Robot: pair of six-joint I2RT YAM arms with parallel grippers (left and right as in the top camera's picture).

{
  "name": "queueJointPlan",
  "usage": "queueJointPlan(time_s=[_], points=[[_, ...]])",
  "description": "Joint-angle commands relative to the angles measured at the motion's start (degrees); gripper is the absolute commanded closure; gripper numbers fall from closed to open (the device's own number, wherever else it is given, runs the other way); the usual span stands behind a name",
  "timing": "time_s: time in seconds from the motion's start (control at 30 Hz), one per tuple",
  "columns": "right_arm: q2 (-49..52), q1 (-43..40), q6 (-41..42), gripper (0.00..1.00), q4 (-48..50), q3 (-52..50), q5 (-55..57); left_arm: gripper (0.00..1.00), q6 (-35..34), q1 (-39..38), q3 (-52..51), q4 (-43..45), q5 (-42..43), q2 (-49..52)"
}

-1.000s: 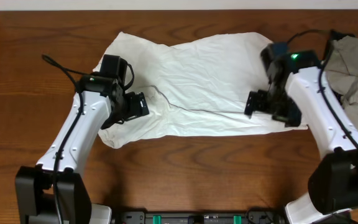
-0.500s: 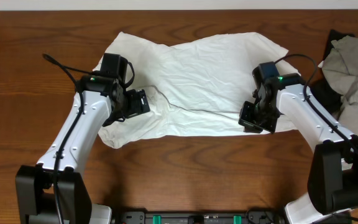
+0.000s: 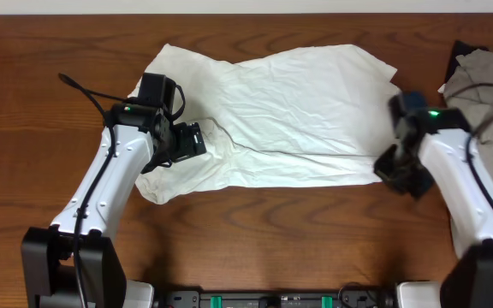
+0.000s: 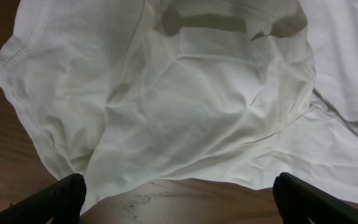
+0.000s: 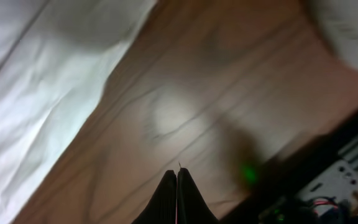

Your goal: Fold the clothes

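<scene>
white tee (image 3: 289, 111), dark patches on fabric, unclear what they are

Overhead camera: looks straight down on the wooden table (image 3: 255, 231), with the arm bases at 6 o'clock and the white T-shirt (image 3: 289, 111) spread toward 12.

Left wrist camera: sits close above the T-shirt's 9 o'clock end. It looks down past the left gripper (image 4: 179, 200), whose fingertips frame the view at 7 and 5 o'clock.

Right wrist camera: nearer still and blurred, it faces bare wood beside the T-shirt's 4 o'clock corner. The right gripper (image 5: 176, 196) has its fingertips meeting at 6 o'clock, and cloth fills the view toward 10 o'clock.
</scene>
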Motion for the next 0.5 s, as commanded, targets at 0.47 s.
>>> queueJointPlan(time_s=[0.47], points=[[-0.92,-13.18,-1.92,0.95,10.69,-6.51,1.25,0.02,0.46,-0.13,-0.28,-0.31,-1.07,0.22]])
